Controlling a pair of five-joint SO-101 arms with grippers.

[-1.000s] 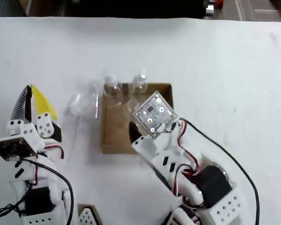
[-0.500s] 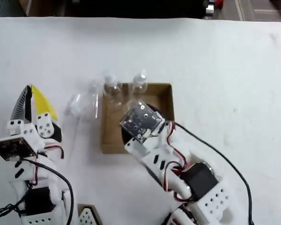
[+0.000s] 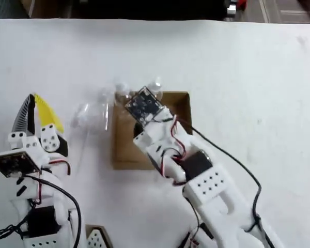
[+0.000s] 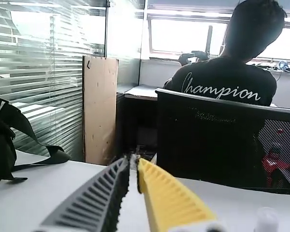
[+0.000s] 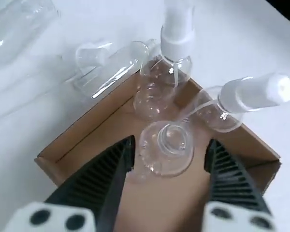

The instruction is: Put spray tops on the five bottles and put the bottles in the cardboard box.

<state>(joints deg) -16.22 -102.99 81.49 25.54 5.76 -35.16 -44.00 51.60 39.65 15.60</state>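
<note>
**Change.** Right arm: swung from the near right of the cardboard box (image 3: 123, 152) to a position over the box's far edge, with its wrist now above the bottles there. Left arm: unmoved. Box and bottles: unmoved.

**Right gripper** (image 5: 170, 142): jaws spread wide and holding nothing, one on either side of the open-necked bottle (image 5: 165, 150) without touching it.

**Left gripper** (image 4: 131, 166): grey and yellow jaws closed to a thin slit, empty, raised over the desk (image 3: 258, 67) near its left edge.

**Open-necked bottle:** clear, upright inside the box by the far edge, no spray top fitted.

**First spray-topped bottle** (image 5: 164, 72): clear with a white top, in the box at its far edge.

**Second spray-topped bottle** (image 5: 232, 104): clear with a white top, tilted, at the middle of the box's far edge beside the first.

**Lying bottle** (image 5: 111, 67): clear, on its side on the desk, just outside the box's left edge.

**Farther bottle** (image 5: 19, 17): clear, on its side on the desk, beyond the lying bottle.
</note>
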